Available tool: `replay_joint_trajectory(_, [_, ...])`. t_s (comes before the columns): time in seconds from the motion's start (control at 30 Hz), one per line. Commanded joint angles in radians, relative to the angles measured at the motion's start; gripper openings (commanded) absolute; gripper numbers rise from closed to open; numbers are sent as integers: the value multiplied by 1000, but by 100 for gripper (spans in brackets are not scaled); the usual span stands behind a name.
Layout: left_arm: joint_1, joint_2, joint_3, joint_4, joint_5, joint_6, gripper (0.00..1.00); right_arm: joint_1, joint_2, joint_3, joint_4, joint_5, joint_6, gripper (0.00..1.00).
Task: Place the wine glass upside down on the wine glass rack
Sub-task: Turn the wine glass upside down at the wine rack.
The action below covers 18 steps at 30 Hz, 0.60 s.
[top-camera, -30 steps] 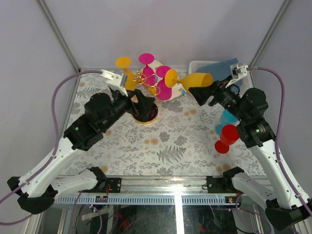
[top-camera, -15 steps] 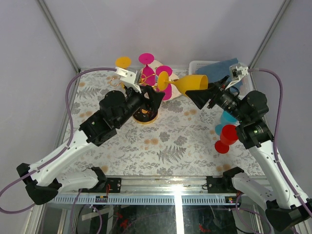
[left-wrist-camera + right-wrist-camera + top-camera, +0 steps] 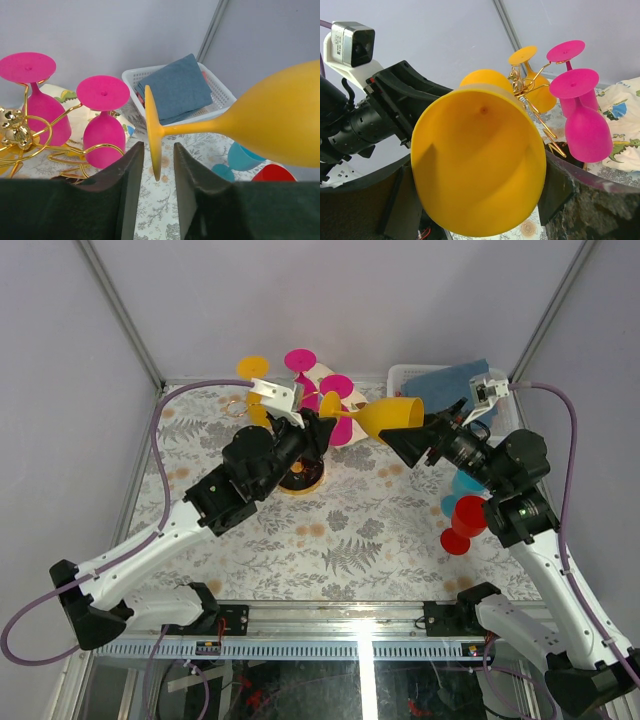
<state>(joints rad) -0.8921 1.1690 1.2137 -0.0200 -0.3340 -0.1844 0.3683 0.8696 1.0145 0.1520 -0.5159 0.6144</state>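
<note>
The yellow wine glass (image 3: 396, 415) lies on its side in the air, foot pointing left toward the wine glass rack (image 3: 297, 405). My right gripper (image 3: 413, 436) is shut on its bowl (image 3: 475, 170), one finger on each side. The left gripper (image 3: 156, 150) straddles the edge of the glass's round foot (image 3: 152, 131). A thin gap shows on both sides of the foot, so the jaws stand narrowly open. In the left wrist view the gold rack (image 3: 22, 134) is at the left, with pink glasses hanging upside down on it.
Two pink glasses (image 3: 335, 408) and a yellow one (image 3: 253, 370) hang on the rack, above its black base (image 3: 300, 478). A white basket (image 3: 405, 374) with a blue cloth sits at the back right. A blue glass (image 3: 465, 483) and a red glass (image 3: 467, 522) stand under the right arm.
The left arm swung right and forward to the glass's foot, and its jaws narrowed around it. The right gripper carried the glass a little leftward.
</note>
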Motion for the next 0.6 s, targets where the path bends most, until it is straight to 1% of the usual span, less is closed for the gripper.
replay_joint_trajectory(0.0, [-8,-9,-16,91,-45,26,21,4,-20,0,83,-16,14,77])
replay_joint_trajectory(0.03, [-8,-8,-18,92,-46,27,14,4,-21,-4,87,-18,12,77])
replay_joint_trajectory(0.1, [-8,-10,-19,89,-46,32,2,4,-21,-14,99,-21,12,78])
replay_joint_trajectory(0.13, [-8,-10,-17,87,-48,34,0,4,-19,-16,101,-21,12,80])
replay_joint_trajectory(0.17, [-8,-11,-17,87,-48,38,0,4,-20,-18,101,-21,10,83])
replay_joint_trajectory(0.23, [-8,-11,-17,84,-51,48,0,4,-21,-20,101,-22,6,96])
replay_joint_trajectory(0.27, [-8,-12,-16,81,-52,53,0,4,-23,-20,100,-22,5,100])
replay_joint_trajectory(0.4, [-9,-25,-11,44,-56,59,0,4,-47,-14,62,-14,-31,100])
replay_joint_trajectory(0.57, [-9,-76,-24,-24,-74,57,0,4,-111,-26,-29,35,-135,100])
